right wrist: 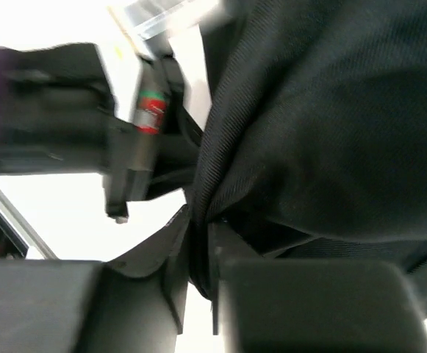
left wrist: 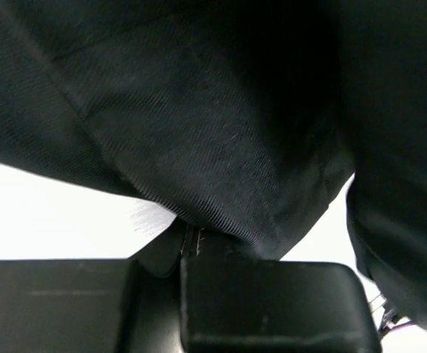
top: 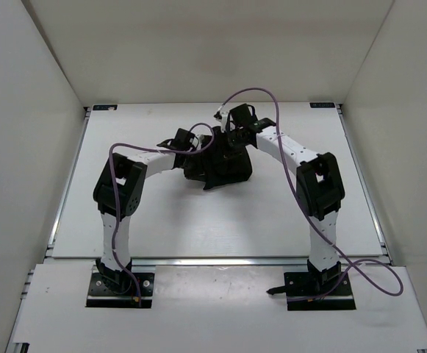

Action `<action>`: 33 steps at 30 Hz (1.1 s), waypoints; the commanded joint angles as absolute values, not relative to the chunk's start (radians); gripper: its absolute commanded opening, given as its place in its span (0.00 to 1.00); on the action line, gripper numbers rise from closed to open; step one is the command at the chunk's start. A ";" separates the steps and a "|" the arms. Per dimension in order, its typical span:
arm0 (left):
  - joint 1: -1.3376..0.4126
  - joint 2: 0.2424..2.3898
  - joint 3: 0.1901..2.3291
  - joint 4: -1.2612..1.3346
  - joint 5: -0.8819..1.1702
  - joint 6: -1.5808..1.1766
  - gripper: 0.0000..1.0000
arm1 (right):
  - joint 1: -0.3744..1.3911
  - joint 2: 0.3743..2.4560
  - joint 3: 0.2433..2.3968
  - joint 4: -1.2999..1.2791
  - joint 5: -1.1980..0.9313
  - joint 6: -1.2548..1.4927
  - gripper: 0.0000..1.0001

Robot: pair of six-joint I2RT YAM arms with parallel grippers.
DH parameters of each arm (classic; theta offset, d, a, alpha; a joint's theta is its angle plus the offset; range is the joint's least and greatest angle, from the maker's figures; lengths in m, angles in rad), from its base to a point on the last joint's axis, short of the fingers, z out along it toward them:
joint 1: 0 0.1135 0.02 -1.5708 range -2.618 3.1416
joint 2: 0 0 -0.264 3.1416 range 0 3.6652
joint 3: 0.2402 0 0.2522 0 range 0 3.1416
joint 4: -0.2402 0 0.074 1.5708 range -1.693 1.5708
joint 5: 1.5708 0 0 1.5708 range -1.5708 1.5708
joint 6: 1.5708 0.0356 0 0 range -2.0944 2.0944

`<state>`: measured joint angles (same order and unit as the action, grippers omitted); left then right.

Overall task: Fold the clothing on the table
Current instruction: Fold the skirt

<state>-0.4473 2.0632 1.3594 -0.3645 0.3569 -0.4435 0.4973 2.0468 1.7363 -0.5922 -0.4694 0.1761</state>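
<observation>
Top external view, catalogue of contents.

1. the clothing (top: 222, 168): black fabric, bunched into a crumpled mass over the middle of the table (top: 198, 228), slightly toward its far side, between the two wrists.
2. left gripper (top: 197, 145): at the mass's upper left edge. The left wrist view shows its fingers (left wrist: 272, 309) closed together, pinching a hanging fold of twill-textured cloth, white surface visible beneath.
3. right gripper (top: 226, 138): at the upper right edge, close beside the left one. The right wrist view shows cloth drawn down into the narrow gap between its fingers (right wrist: 323, 309), clamped there.
4. purple cable (top: 261, 91): arcs above the right arm.
</observation>
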 commanded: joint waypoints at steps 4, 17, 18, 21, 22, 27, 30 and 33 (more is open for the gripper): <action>-0.417 2.003 1.270 -0.364 0.342 -0.442 0.00 | 0.486 2.063 1.761 -0.634 -0.584 0.154 0.35; -0.319 1.881 1.255 -0.373 0.374 -0.453 0.40 | 0.348 1.855 1.632 -0.565 -0.532 0.219 0.71; -0.315 1.855 1.256 -0.383 0.368 -0.446 0.49 | 0.327 1.850 1.618 -0.552 -0.511 0.221 0.69; -0.301 1.810 1.290 -0.414 0.353 -0.437 0.60 | 0.269 1.818 1.548 -0.531 -0.462 0.236 0.53; -0.301 1.793 1.301 -0.419 0.342 -0.433 0.62 | 0.253 1.815 1.539 -0.519 -0.459 0.232 0.38; -0.317 1.764 1.400 -0.440 0.360 -0.417 0.59 | 0.230 1.861 1.520 -0.505 -0.471 0.209 0.00; -0.363 1.776 1.451 -0.419 0.385 -0.420 0.55 | 0.250 1.905 1.528 -0.492 -0.486 0.177 0.00; -0.420 1.798 1.450 -0.353 0.390 -0.449 0.54 | 0.271 1.943 1.519 -0.465 -0.520 0.175 0.00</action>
